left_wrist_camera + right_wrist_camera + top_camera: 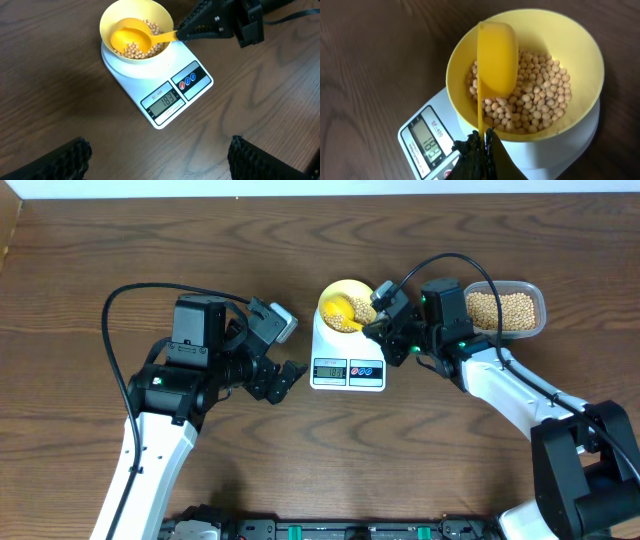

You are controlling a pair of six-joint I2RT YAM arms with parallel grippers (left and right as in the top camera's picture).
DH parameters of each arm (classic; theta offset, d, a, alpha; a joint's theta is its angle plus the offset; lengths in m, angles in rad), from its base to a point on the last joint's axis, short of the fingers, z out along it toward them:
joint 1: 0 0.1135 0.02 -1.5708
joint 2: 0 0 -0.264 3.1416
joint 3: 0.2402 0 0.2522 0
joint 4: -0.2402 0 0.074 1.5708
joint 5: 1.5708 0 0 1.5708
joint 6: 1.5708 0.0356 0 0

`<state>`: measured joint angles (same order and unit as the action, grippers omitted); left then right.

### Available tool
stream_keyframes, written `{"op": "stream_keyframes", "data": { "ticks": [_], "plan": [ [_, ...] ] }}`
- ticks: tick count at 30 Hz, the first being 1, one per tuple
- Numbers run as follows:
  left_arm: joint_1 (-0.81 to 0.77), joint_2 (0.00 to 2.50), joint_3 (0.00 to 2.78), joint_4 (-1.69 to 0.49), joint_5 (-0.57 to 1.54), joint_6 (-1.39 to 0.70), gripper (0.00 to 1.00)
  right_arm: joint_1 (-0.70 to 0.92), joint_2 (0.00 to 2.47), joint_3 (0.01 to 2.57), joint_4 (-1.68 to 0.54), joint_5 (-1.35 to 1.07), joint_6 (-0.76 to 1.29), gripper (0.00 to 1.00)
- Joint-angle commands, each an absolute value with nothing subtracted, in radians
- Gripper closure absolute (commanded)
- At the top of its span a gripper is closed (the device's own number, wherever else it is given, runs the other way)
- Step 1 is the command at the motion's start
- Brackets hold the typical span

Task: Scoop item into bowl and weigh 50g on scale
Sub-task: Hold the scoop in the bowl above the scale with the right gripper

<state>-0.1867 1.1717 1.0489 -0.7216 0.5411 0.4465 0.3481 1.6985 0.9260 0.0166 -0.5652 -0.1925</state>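
Note:
The pale yellow bowl (345, 307) sits on the white scale (348, 365) and holds a layer of tan beans (540, 100). The scale's display (164, 101) reads about 183. My right gripper (483, 142) is shut on the handle of a bright yellow scoop (495, 60), whose head is tilted on its side inside the bowl over the beans. It also shows in the left wrist view (131, 39). My left gripper (159, 157) is open and empty above bare table, just left of the scale (160, 85).
A clear plastic tub (505, 308) filled with more beans stands at the back right, behind my right arm. Black cables loop over both arms. A strip of equipment runs along the table's front edge.

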Motion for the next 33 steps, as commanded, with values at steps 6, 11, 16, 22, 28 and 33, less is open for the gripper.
{"op": "stream_keyframes", "data": {
  "ticks": [6, 11, 16, 22, 28, 33],
  "plan": [
    [-0.189, 1.176, 1.044, -0.72, 0.55, 0.459, 0.11, 0.311, 1.698, 0.928, 0.062, -0.557, -0.147, 0.99],
    [-0.189, 1.176, 1.044, -0.72, 0.55, 0.459, 0.11, 0.284, 1.698, 0.928, 0.064, -0.582, -0.105, 0.99],
    [-0.189, 1.176, 1.044, -0.72, 0.55, 0.459, 0.11, 0.261, 1.694, 0.928, 0.072, -0.678, -0.105, 0.99],
    [-0.189, 1.176, 1.044, -0.72, 0.55, 0.459, 0.11, 0.26, 1.684, 0.928, 0.072, -0.691, -0.105, 0.99],
    [-0.189, 1.176, 1.044, -0.72, 0.55, 0.459, 0.11, 0.26, 1.666, 0.928, 0.071, -0.691, -0.105, 0.99],
    [-0.189, 1.176, 1.044, -0.72, 0.55, 0.459, 0.11, 0.26, 1.647, 0.928, 0.07, -0.69, -0.112, 0.99]
  ]
}}
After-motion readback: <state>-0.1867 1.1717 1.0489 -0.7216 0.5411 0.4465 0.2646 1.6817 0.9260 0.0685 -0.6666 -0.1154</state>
